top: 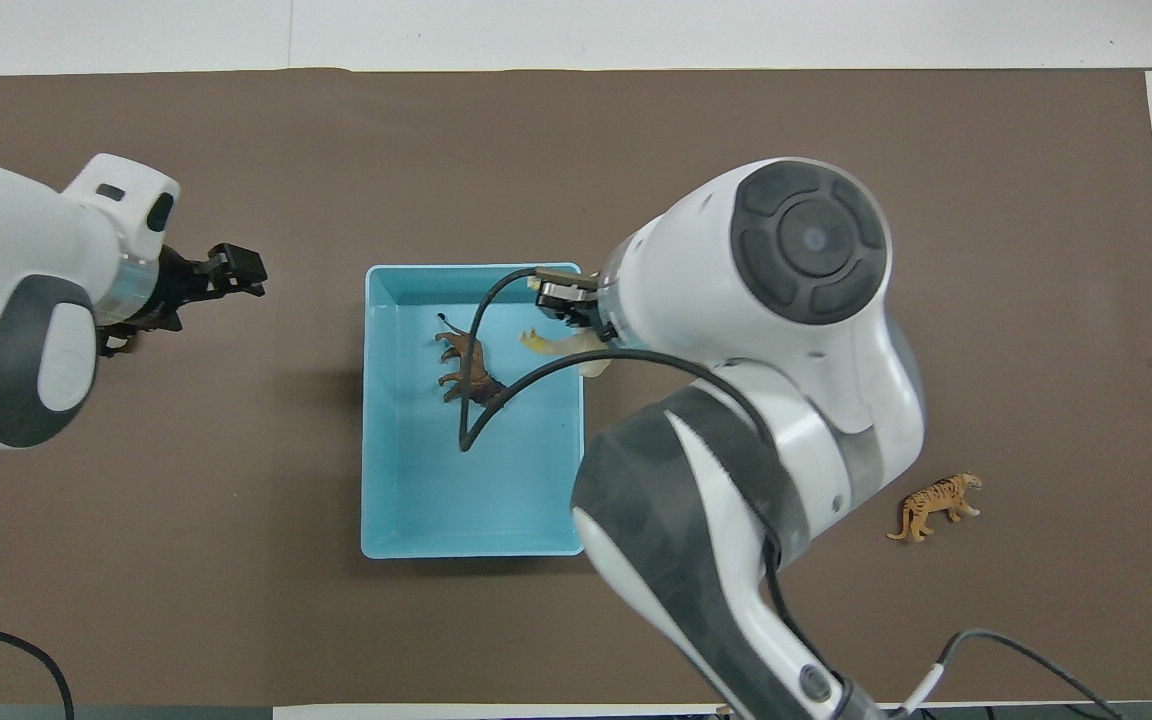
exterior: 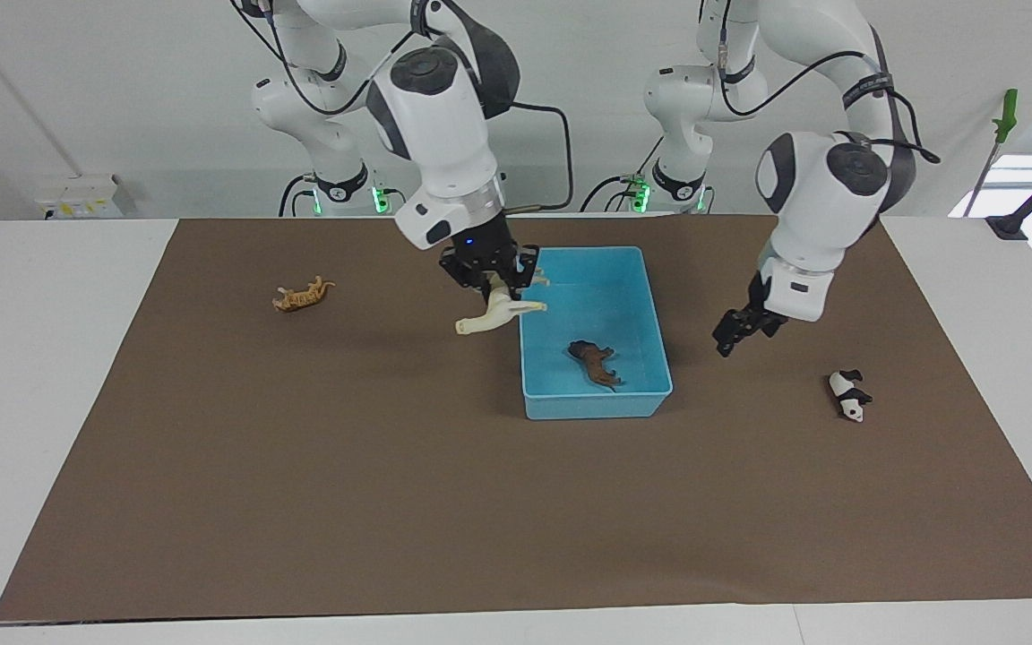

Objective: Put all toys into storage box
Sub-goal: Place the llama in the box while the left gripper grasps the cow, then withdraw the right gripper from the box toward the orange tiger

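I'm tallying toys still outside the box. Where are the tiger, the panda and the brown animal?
tiger (exterior: 303, 295): facing view, on its striped body.
panda (exterior: 848, 395): facing view, on its white middle.
brown animal (exterior: 594, 362): facing view, on its back, inside the box.

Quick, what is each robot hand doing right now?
Left gripper: open, holding nothing, over the mat between the blue box and the panda.
Right gripper: closed on the white horse, over the box's edge.

Bare mat around panda; storage box wall perhaps hampers sideways reach.
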Robot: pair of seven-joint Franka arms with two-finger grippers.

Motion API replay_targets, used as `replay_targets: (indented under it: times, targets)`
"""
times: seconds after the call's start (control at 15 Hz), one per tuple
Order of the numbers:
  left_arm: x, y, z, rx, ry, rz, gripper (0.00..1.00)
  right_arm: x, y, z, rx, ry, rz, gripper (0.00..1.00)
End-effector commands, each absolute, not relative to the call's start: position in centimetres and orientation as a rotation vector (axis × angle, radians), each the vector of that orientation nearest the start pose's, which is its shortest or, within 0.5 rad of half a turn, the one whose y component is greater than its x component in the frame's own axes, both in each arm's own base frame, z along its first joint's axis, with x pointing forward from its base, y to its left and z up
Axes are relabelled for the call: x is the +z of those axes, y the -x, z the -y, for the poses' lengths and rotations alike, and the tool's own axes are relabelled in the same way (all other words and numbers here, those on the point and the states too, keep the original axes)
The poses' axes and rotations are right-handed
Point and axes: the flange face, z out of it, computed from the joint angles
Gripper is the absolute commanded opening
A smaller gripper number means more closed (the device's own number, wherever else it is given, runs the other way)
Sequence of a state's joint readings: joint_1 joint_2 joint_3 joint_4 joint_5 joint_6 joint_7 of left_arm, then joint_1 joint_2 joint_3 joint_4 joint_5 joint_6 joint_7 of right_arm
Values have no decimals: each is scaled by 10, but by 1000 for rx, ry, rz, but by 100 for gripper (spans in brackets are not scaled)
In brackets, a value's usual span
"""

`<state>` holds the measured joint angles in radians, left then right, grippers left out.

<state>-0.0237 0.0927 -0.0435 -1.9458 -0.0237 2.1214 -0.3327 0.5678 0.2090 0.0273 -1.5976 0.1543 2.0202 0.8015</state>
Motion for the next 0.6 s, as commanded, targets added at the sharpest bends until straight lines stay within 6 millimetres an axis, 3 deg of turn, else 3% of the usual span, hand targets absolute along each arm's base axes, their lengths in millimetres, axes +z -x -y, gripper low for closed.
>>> replay_targets:
  times: [0.0, 0.07, 0.13, 0.2, 0.27, 0.47, 0.53]
  targets:
    - [424, -595, -32, -223, 3155, 186, 100, 523, -497, -423, -98, 2808, -427, 12]
    - [409, -602, -53, -254, 3148, 120, 100, 517, -488, -436, -108, 2793, -444, 14]
    - [403, -604, -70, -304, 3136, 120, 100, 509, -479, -447, -111, 2794, -438, 22]
    - [401, -602, -80, -304, 3132, 133, 100, 503, -474, -451, -107, 2804, -426, 70]
    - [400, -601, -89, -297, 3104, 91, 100, 494, -470, -452, -96, 2822, -410, 100]
    - [378, -590, -109, -288, 3056, 8, 100, 496, -463, -447, -36, 2924, -385, 100]
    - [362, -586, -111, -296, 3055, -20, 100, 499, -465, -442, -51, 2968, -362, 100]
